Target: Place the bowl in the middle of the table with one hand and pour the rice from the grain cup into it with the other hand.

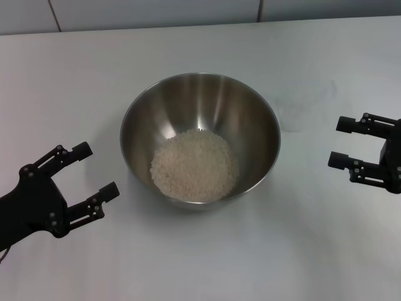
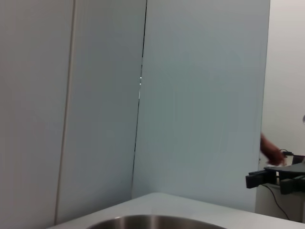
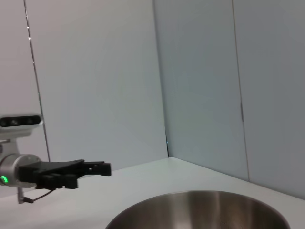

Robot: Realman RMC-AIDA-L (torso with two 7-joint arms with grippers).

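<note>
Shiny steel, the bowl (image 1: 200, 139) sits mid-counter (image 1: 75, 81) with the rice (image 1: 195, 165) heaped inside. The clear grain cup (image 1: 299, 108) stands empty at its 2 o'clock. The left hand (image 1: 88, 179) at 8 and the right hand (image 1: 346, 143) at 3 are released, probably because the pouring looks done.

Soft, even overhead light fills the head view, leaving the table (image 1: 188, 263) bright with faint shadows beneath the bowl (image 1: 250, 119). Streaky glare runs down the bowl's brushed inside wall at frame centre. Both wrist views look dimmer and flat.
</note>
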